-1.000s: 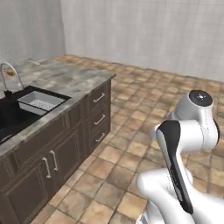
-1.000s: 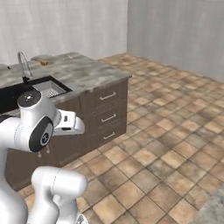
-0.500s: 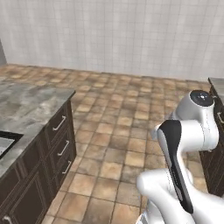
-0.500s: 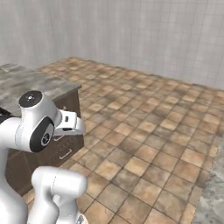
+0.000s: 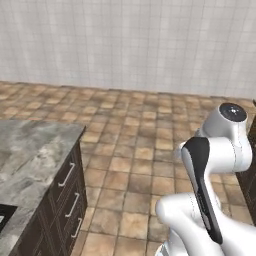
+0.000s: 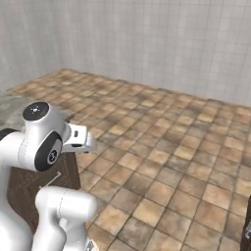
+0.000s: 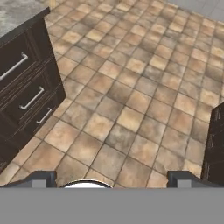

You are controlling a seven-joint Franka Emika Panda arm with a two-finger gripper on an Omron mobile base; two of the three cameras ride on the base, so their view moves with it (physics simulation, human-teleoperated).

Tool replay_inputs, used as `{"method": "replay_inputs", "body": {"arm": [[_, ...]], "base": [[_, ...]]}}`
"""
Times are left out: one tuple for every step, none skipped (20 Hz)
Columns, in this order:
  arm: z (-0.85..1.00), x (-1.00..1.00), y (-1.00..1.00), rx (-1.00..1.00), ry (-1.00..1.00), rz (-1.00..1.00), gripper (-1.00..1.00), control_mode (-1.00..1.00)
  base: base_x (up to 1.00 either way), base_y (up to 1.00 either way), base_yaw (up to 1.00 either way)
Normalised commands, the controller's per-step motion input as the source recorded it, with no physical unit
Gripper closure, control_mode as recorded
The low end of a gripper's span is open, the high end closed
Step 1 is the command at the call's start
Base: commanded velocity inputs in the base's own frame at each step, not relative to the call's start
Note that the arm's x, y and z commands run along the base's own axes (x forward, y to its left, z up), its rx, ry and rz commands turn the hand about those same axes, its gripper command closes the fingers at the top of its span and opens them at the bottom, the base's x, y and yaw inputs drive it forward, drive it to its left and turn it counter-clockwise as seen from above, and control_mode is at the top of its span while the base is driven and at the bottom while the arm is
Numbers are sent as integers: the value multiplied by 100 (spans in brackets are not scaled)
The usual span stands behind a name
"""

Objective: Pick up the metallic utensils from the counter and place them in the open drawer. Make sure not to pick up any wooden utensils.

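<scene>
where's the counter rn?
The counter sits at the lower left of the left base view, its closed drawers facing the tiled floor; the hand view shows its corner at upper left.

Grey-veined counter [image 5: 30,150], brown tiled floor [image 5: 140,125] (mottled)

My fingertips [image 7: 43,178] barely rise above the bottom edge, most of each cut off. The counter [image 5: 30,155] runs off the left edge, its far end unseen. A dark cabinet [image 7: 215,144] at the right edge is cropped to a sliver.
</scene>
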Motion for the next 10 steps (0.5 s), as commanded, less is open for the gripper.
{"method": "replay_inputs", "body": {"arm": [[0, 0, 0, 0, 0, 0, -100, 100], [0, 0, 0, 0, 0, 0, -100, 100], [0, 0, 0, 0, 0, 0, -100, 100], [0, 0, 0, 0, 0, 0, -100, 100], [0, 0, 0, 0, 0, 0, -100, 100], [0, 0, 0, 0, 0, 0, -100, 100], [0, 0, 0, 0, 0, 0, -100, 100], [0, 0, 0, 0, 0, 0, -100, 100], [0, 0, 0, 0, 0, 0, -100, 100], [0, 0, 0, 0, 0, 0, -100, 100]], "base": [[100, 4, 0], [100, 0, 0], [100, -9, 0], [100, -40, 0], [100, -44, 0], [100, -53, 0], [100, -61, 4], [100, -49, 14], [100, -37, 33], [100, -23, 49]]}}
